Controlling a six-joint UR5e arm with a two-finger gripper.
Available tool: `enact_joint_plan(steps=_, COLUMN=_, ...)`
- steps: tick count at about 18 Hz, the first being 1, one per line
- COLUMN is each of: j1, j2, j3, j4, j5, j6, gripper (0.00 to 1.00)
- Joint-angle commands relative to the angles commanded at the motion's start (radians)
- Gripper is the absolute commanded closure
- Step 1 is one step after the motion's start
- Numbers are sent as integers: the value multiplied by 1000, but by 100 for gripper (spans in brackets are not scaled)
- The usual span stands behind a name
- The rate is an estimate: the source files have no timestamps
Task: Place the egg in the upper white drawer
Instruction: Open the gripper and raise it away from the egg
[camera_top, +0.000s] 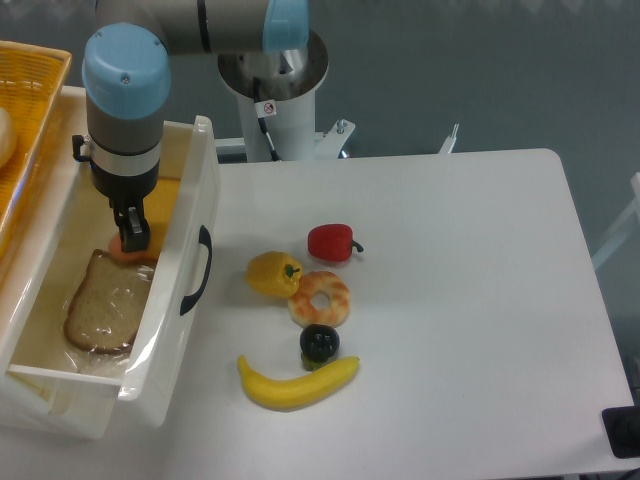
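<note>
Peach egg (122, 248) sits inside the upper white drawer (187, 215), just above the bread slice (105, 306). Gripper (132, 236) hangs right over the egg, fingers (134, 226) dark and bunched; can't tell if they grip it or are parted. Yellow pepper (273, 274) on tabletop (470, 300).

Glossy white plastic drawer (185, 215), smooth peach egg (122, 250), matt white table (450, 300)
</note>
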Motion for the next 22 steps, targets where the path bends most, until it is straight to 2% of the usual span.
enact_joint_plan(steps=2, j1=0, j2=2, j3=3, j4=3, j5=-2, j6=0, gripper=24)
enact_joint_plan(steps=4, j1=3, j2=3, j3=18, j4=5, j5=-3, j6=0, gripper=8)
enact_joint_plan(steps=6, j1=8, j2=15, j3=26, j4=34, j5=-3, j6=-3, gripper=0)
enact_joint_plan(steps=8, j1=20, j2=34, j3=25, j4=64, j5=-3, j6=-9, gripper=0)
enact_joint_plan(steps=12, j1=34, j2=54, j3=21, j4=63, j5=-5, j6=-29, gripper=0)
enact_joint_plan(steps=17, j1=93, j2=67, j3=34, j4=61, j5=0, j6=-113, gripper=0)
enact_joint_plan(steps=22, j1=118, j2=95, j3=37, j4=67, j5=44, j6=-117, gripper=0)
